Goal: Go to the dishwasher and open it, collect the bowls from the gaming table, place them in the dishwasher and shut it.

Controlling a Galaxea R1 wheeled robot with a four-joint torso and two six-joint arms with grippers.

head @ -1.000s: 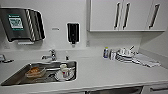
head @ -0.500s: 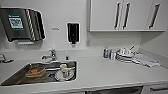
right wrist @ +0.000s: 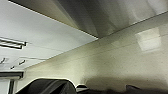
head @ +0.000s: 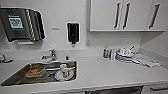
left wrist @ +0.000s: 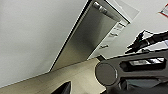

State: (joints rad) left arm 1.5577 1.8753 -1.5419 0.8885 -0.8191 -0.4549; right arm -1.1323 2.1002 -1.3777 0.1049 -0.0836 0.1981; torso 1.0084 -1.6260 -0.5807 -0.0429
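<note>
The dishwasher (left wrist: 85,42) appears in the left wrist view as a brushed-steel front between white cabinet panels. Its bar handle (left wrist: 106,10) runs along the top, and the door looks flush with the panels beside it. In the head view a dark steel strip (head: 115,90) under the counter's front edge looks like the dishwasher's top. A grey steel surface (right wrist: 112,15) meets the speckled beige floor in the right wrist view. The bowls and the gaming table are out of view. Dark parts of each arm sit low in the wrist views, close to the floor.
A white counter (head: 105,72) spans the head view. Its steel sink (head: 15,78) holds a mug and a dish with something orange. Behind stand a tap (head: 52,55), a towel dispenser (head: 22,23) and a soap dispenser (head: 73,32). Stacked dishes (head: 125,55) lie at the right, under white wall cupboards (head: 120,15).
</note>
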